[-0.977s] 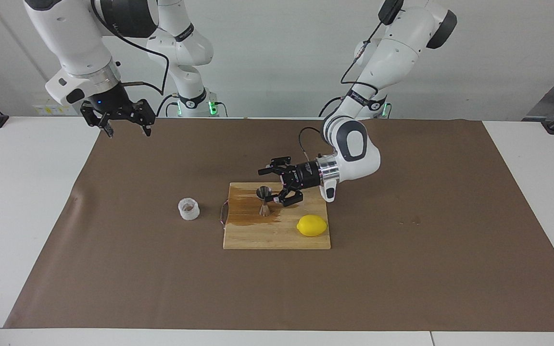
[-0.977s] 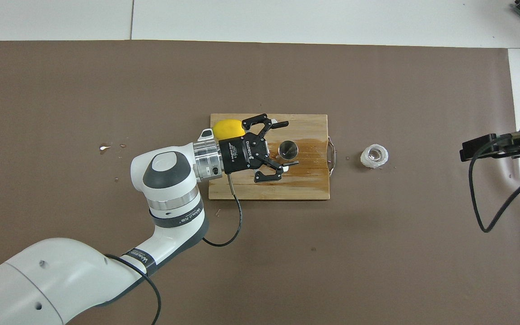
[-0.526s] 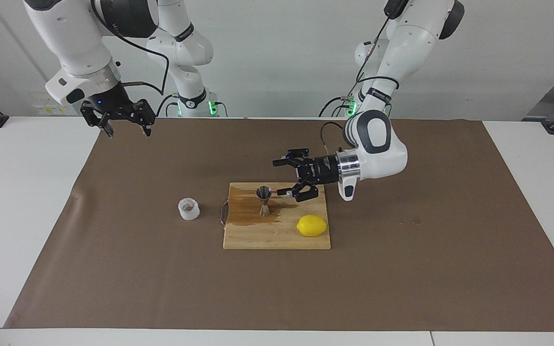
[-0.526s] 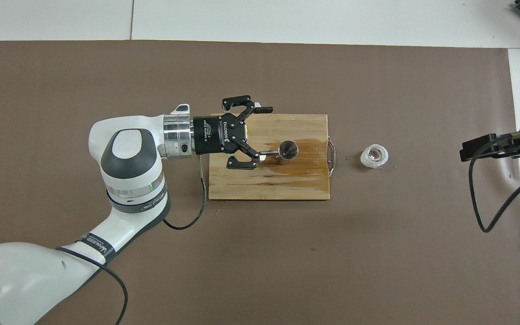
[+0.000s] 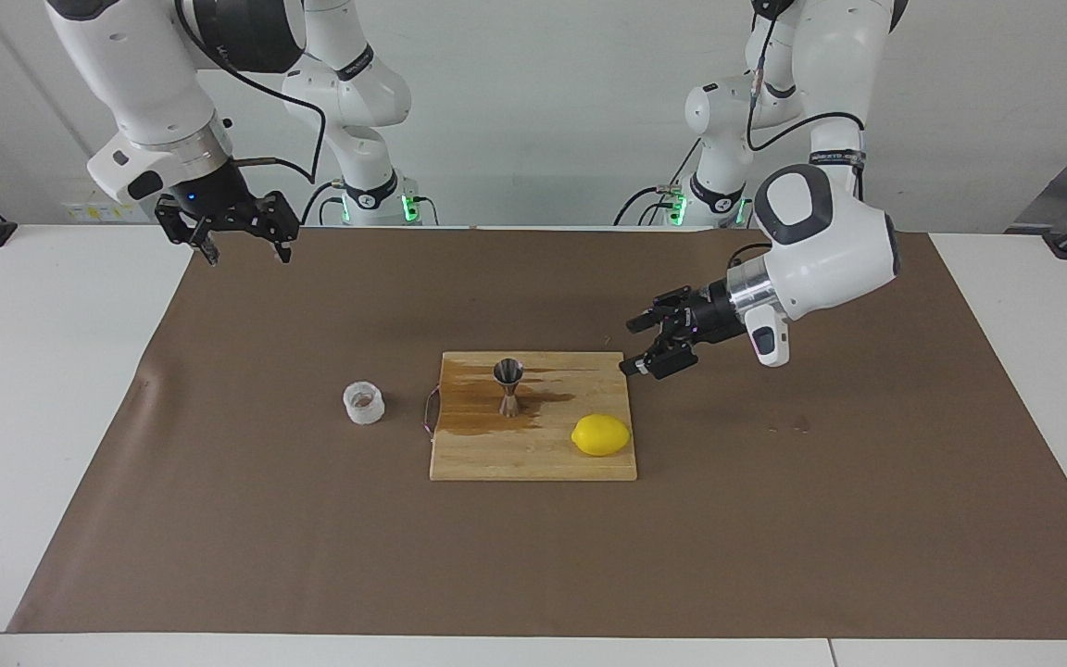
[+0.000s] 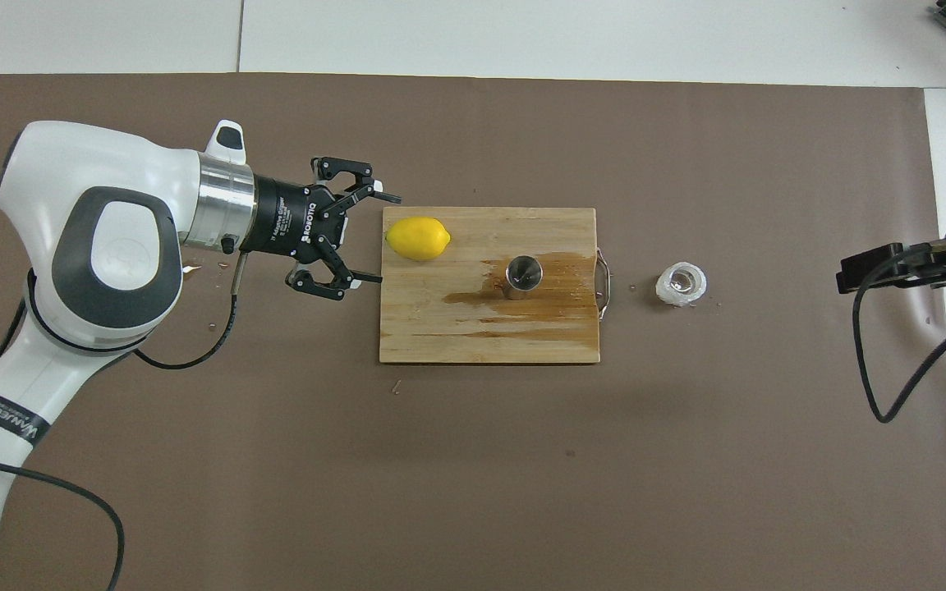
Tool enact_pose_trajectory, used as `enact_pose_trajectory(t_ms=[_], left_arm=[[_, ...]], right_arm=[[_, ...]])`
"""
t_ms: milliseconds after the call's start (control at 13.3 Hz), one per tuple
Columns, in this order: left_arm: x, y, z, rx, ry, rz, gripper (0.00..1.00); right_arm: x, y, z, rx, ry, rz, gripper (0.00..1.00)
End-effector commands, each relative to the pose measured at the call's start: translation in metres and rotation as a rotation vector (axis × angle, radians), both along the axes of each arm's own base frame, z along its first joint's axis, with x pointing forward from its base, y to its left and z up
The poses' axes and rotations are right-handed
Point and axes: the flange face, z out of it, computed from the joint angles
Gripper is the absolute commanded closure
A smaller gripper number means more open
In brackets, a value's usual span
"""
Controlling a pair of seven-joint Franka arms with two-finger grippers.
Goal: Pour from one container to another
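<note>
1. Left gripper (image 5: 646, 345) hangs well above the brown mat (image 5: 774, 519), just off the board's (image 5: 533, 459) corner toward the left arm's end. Fingers spread wide, nothing between them. It points sideways at the board.
2. Right gripper (image 5: 239, 239) hangs over the middle of the mat's right-arm end. Fingers apart, empty. This arm waits.
3. Jigger (image 5: 508, 387): upright on the board, about midway along it and midway across it. Polished steel, two cones joined at a narrow waist; top-heavy, likely to tip at a nudge.
4. Cup (image 5: 363, 403): upright on the mat, near the board's wire handle (image 6: 603, 272), toward the right arm's end. Squat, round, ribbed translucent-white wall, brownish inside. Thin wall looks soft; a hard squeeze could buckle it.
5. Board: pale wood, rectangular, middle of the worktop. A dark wet stain spreads around the jigger's foot.
6. Lemon (image 5: 601, 434): smooth, yellow, on the board's corner toward the edge away from the robots, left arm's end.
7. Step, as I judge it: both vessels stand free and untouched by either gripper, wet wood beside the jigger. Either the pour is done and the arm stands clear, or no grasp is yet made; cannot settle which.
8. If pouring remains: a gripper must take the cup by its wall, lift, carry over the jigger's narrow mouth, tilt slowly.
</note>
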Motion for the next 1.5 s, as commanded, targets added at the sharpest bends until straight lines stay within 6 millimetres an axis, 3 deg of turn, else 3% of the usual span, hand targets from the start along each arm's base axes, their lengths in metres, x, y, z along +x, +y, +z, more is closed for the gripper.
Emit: enact_pose_trajectory(t_ms=[0, 301, 827, 1202, 1428], left_arm=[[-0.008, 0.018, 0.014, 0.059, -0.089, -0.093, 0.0], [-0.009, 0.042, 0.021, 0.307, -0.298, -0.363, 0.0], [-0.042, 0.057, 0.082, 0.596, -0.46, -0.662, 0.0], [-0.046, 0.125, 0.107, 0.643, -0.511, -0.827, 0.0], [-0.049, 0.148, 0.114, 0.669, -0.5, -0.965, 0.0]], right_arm=[[-0.002, -0.001, -0.001, -0.008, 0.007, -0.021, 0.0], [-0.002, -0.001, -0.001, -0.008, 0.007, -0.021, 0.0], [-0.002, -0.001, 0.0, -0.008, 0.005, -0.022, 0.0], [-0.004, -0.006, -0.001, -0.008, 0.016, -0.032, 0.0], [-0.008, -0.008, -0.002, -0.008, 0.04, -0.033, 0.0]])
